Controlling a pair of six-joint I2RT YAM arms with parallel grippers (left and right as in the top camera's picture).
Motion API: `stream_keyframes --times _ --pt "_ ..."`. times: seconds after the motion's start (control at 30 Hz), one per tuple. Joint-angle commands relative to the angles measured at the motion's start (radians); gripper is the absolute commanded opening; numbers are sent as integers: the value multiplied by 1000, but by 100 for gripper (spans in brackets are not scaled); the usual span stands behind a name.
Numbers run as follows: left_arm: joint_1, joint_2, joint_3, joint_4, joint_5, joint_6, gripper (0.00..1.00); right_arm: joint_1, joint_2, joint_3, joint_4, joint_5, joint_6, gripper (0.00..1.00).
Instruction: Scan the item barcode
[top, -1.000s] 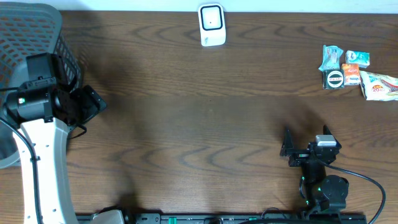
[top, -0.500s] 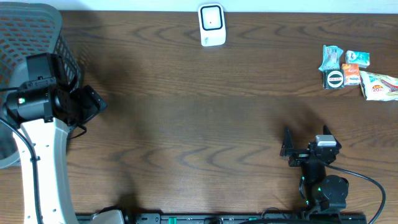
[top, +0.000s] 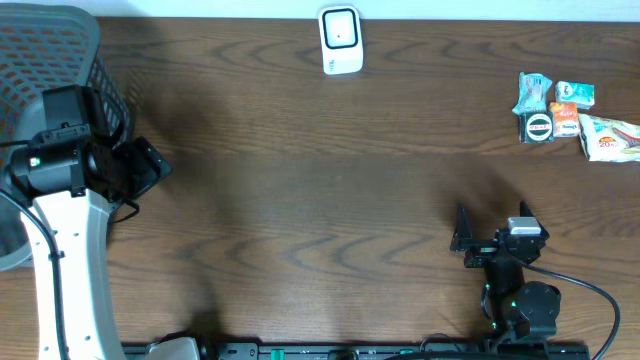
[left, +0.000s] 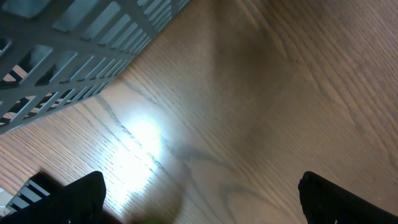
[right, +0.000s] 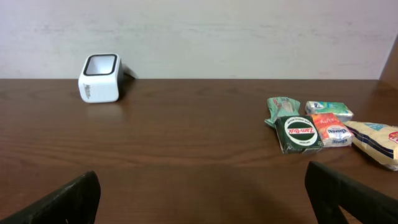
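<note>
1. The step in hand appears to be the reach, since no item is picked up yet. The right end effector (right: 202, 208) sits at the near right of the desk (top: 330, 200), fingers spread wide with nothing between them. The left end effector (left: 199, 205) is also spread apart and empty, over bare wood beside the mesh basket (top: 55, 50) at the far left.
2. The goods lie in a tight cluster at the far right: a dark green Zam-Buk pack (right: 300, 132), a teal packet (right: 281, 107), a white-and-teal box (right: 329, 110), an orange-and-white pack (right: 333, 131) and a yellow-white pouch (right: 379, 142). Several of them touch.
3. The right arm is the closer one, so it should do the reach.
4. The Zam-Buk pack is a sensible pick because it sits on the near-left edge of the cluster. Straddle it from above and close only when neither finger catches a neighbour.
5. No barcode is visible from here, so grip by the edges and leave the broad faces uncovered.
6. The white barcode scanner (top: 340, 40) stands at the far middle, well apart from the goods. Present the pack to its dark window and turn it if the first face shows no code.
</note>
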Motion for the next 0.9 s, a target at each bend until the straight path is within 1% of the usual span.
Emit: stream_keyframes --times 0.0,0.7,0.8,0.87 --pt "3 -4 2 -5 -16 -6 98 3 -11 -3 -3 5 -10 99" --pt "3 -5 2 -5 -17 -5 98 3 -11 -3 -3 5 -10 99" --pt "3 -15 2 -8 -31 27 97 3 -11 -3 -3 5 -11 99" --pt "3 -32 2 -8 -27 18 97 3 -11 -3 -3 5 -11 99"
